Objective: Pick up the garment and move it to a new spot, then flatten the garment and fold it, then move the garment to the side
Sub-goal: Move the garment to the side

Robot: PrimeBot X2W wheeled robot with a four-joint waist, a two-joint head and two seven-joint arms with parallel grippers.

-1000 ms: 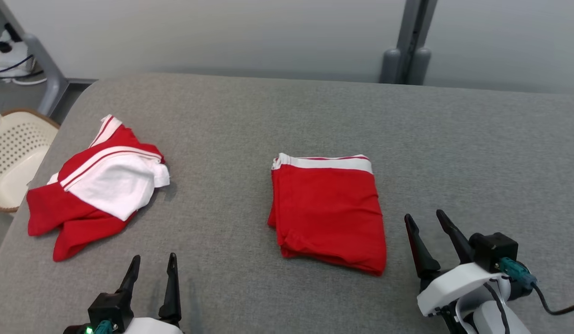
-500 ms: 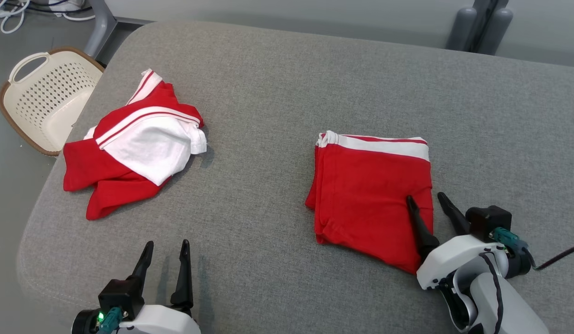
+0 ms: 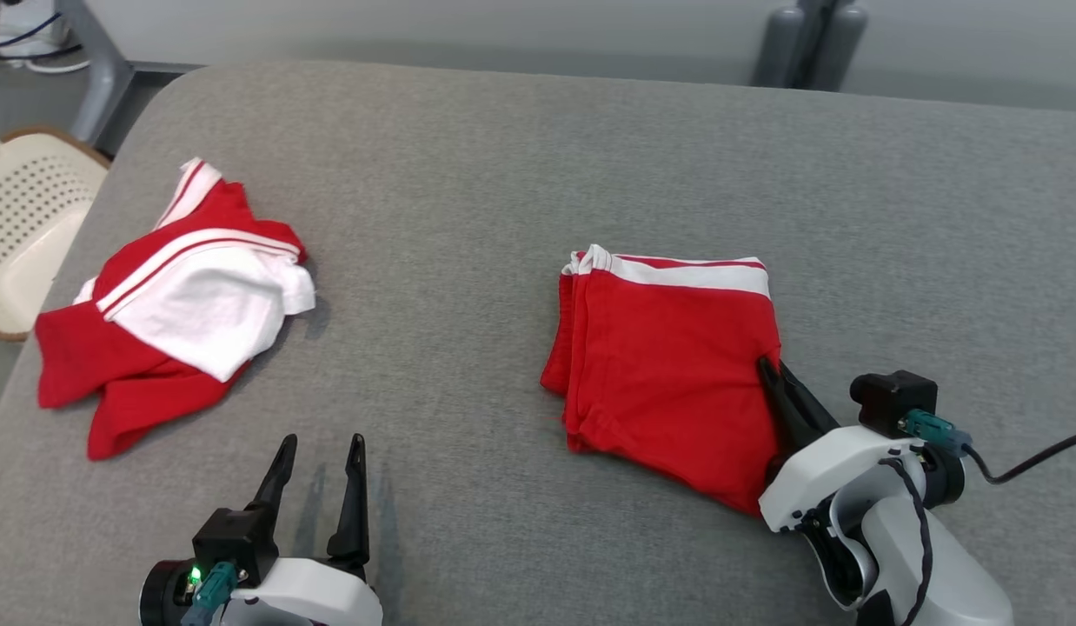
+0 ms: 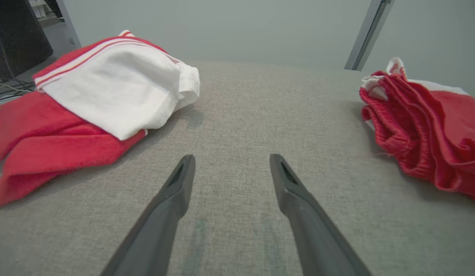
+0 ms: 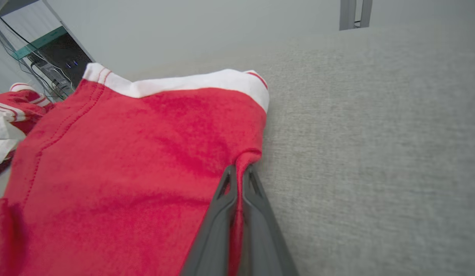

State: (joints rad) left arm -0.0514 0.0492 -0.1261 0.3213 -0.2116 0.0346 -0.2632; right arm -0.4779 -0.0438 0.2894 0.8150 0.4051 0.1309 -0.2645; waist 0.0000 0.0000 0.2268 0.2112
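The folded garment (image 3: pixel 664 374) lies flat on the grey bench (image 3: pixel 468 174), a red, roughly oblong packet with its white band (image 3: pixel 677 274) along the far edge. Its long axis runs from that band back towards the robot, leaning a little to the robot's right at the near end.

The right tool (image 3: pixel 771 365) sits at the garment's right edge, about halfway along it. Its two fingers are pressed together with a small ridge of red cloth pinched between them – the right wrist view shows the fabric puckering up into the gap. The fingers point in over the garment from its right, so the rest of the packet lies ahead of the tool and to its left.

The left tool (image 3: pixel 322 439) is well to the left of the garment and nearer the robot, with its fingers spread wide and nothing between them, only bare bench. Farther left of the garment lies a crumpled garment (image 3: pixel 173 313), red and white, and beyond that a pale basket (image 3: pixel 25 226) off the bench's edge.

Judging by the neat fold, the step in hand is the last one – shifting the packet aside. The right arm is plainly the nearer one, but it grips only one edge at a single point. A sideways drag could therefore pull the top layers off the lower ones.
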